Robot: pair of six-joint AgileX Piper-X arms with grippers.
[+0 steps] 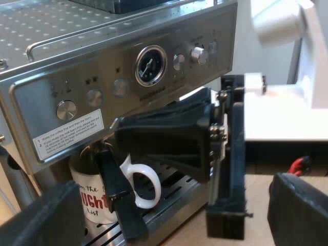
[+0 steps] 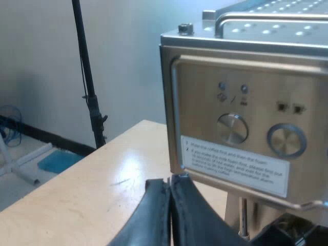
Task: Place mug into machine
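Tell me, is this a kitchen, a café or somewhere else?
Probably a lab or workshop, not a kitchen. The espresso machine, with a mug under its front, stands on a plain wooden table. A black equipment stand rises beside a blank wall.

The espresso machine (image 2: pixel 241 128) stands on the bench (image 2: pixel 102 189). The mug (image 1: pixel 95 200) sits on the machine's drip tray (image 1: pixel 177 187), under its front panel. The right pincer (image 2: pixel 170 187) is at the machine's front, just before the mug, beside its handle. A stand pole (image 2: pixel 87 82) rises beyond the bench's edge, well apart from the machine.
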